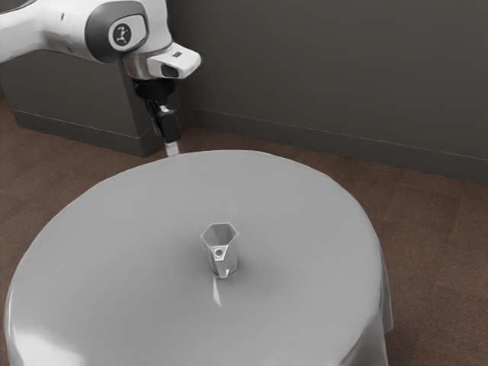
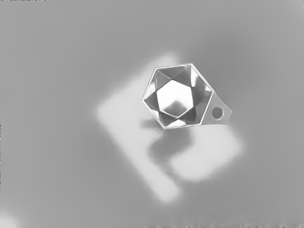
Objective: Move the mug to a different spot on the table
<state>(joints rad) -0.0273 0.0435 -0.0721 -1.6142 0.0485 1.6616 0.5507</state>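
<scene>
A pale grey mug (image 1: pixel 220 249) with a six-sided faceted body stands upright near the middle of the round table (image 1: pixel 107 244). A flat handle tab with a small hole points toward the table's front. In the wrist view I look down into the mug (image 2: pixel 177 97) from above, and its handle tab (image 2: pixel 217 113) sticks out to one side. My gripper (image 1: pixel 171 141) hangs pointing down, well above the table's far edge on the exterior view's left. It is far from the mug and holds nothing.
A grey cloth covers the table and drapes over its rim (image 1: pixel 381 297). A dark wall with a baseboard (image 1: pixel 343 141) runs behind, and a dark block (image 1: pixel 76 99) stands behind my arm. Brown floor (image 1: pixel 435 229) surrounds the table.
</scene>
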